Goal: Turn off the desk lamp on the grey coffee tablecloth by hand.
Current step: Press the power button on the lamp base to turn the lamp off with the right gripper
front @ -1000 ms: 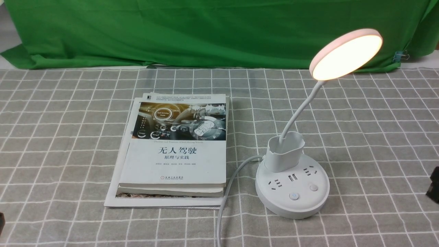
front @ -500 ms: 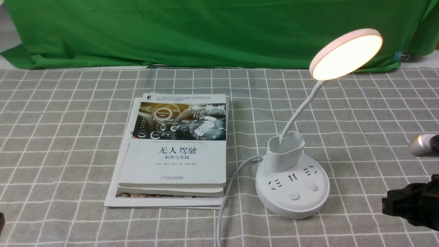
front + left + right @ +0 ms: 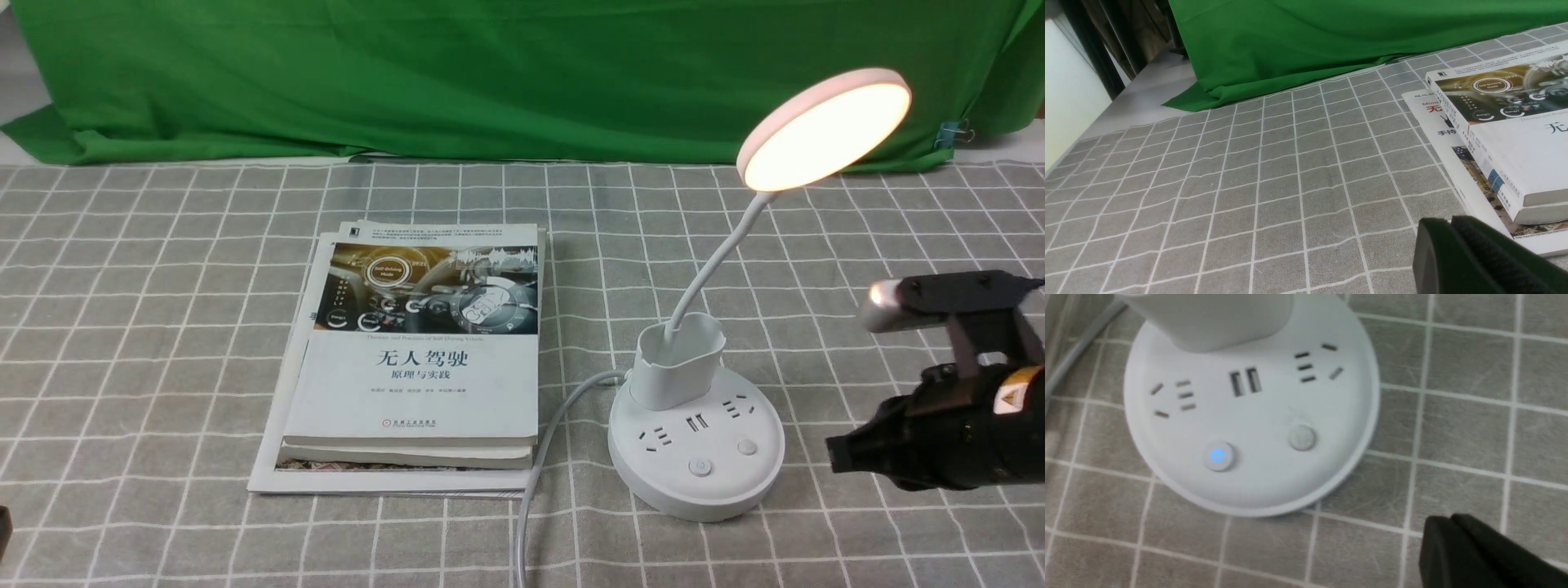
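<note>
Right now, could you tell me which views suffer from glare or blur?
Front view: the desk lamp's head is blown out by glare. Right wrist view: slightly soft, the right gripper a featureless dark shape. Left wrist view: the grey coffee tablecloth is sharp, no glare.

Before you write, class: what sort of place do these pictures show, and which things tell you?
Probably a staged robot test bench, not a real study: a green backdrop cloth behind the grey tablecloth, a desk lamp and books set out, and the right claw near the lamp.
</note>
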### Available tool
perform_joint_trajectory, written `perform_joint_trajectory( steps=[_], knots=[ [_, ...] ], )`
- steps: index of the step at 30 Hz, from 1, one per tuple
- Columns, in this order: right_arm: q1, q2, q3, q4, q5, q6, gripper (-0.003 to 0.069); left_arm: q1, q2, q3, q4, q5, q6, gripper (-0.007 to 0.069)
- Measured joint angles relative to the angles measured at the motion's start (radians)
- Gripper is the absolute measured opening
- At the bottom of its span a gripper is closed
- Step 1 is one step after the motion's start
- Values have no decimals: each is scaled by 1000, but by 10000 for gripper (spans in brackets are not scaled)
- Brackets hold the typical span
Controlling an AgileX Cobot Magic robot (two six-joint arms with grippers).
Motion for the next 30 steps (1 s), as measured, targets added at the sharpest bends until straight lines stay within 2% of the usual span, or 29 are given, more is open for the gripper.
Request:
perform_joint_trajectory(
  steps=[6,22,30],
  knots=[
    [60,118,-99,0,26,-2,34,0,0,0,0,0,0,19],
    [61,229,-183,0,77,-29,38,0,0,0,0,0,0,19],
    [61,322,-339,0,189,-54,38,0,0,0,0,-1,0,19]
  ],
)
